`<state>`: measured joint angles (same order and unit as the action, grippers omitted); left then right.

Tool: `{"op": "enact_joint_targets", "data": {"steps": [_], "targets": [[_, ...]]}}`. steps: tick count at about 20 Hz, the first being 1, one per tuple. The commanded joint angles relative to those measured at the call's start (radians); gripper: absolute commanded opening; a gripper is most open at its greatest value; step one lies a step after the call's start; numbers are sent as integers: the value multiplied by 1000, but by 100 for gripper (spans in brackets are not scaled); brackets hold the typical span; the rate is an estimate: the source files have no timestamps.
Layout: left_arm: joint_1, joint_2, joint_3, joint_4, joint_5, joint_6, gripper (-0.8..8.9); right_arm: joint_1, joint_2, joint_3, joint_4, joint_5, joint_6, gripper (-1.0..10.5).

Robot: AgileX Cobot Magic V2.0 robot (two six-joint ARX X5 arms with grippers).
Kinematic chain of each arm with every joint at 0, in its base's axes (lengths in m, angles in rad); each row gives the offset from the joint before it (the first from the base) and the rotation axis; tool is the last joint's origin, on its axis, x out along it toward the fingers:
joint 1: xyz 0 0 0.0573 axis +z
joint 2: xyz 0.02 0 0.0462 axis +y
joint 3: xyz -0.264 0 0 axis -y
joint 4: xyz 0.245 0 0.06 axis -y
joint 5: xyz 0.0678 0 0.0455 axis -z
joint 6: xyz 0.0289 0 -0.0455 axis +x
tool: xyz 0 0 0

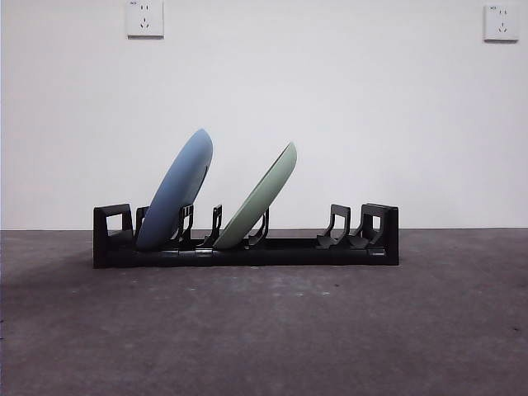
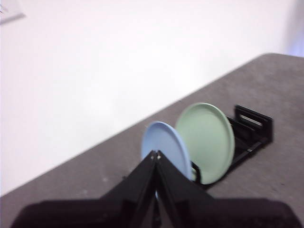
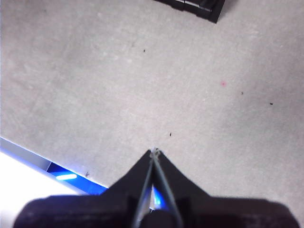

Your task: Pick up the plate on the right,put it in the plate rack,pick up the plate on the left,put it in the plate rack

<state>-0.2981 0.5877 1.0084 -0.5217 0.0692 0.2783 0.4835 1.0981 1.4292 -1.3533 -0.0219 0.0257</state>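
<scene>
Blue plate [image 1: 176, 191] and green plate [image 1: 262, 196] lean in plate rack [image 1: 247, 247], frame centre; left gripper [image 2: 156, 154] and right gripper [image 3: 154, 151] both closed, empty.

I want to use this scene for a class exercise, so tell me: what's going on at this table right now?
Nothing is being handled at the moment. A blue plate and a green plate both lean in the black plate rack, the blue one nearer its left end in the front view. The left gripper is shut and empty, back from the rack. The right gripper is shut over bare table. Both plates look placed.
</scene>
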Motion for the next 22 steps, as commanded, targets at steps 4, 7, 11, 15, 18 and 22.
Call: {"op": "enact_joint_targets", "data": {"steps": [4,7,11,15,18,22], "targets": [[189,-249,-385,289,36,24,-4,0,26,-7,-16,5,-4,2],[248,-386,-605,336,35,-35,-4,0,30,-7,32,12,-4,2],[293,-500,-790,335,35,-74,-4,0,31,-7,137,15,-4,2],[311,-585,-916,327,35,-135,-4,0,31,-7,248,15,-4,2],[313,-584,-971,326,35,-166,-3,0,31,-7,320,15,-4,2],[313,-584,-993,336,36,-192,-3,0,31,-7,370,15,-4,2]]}}
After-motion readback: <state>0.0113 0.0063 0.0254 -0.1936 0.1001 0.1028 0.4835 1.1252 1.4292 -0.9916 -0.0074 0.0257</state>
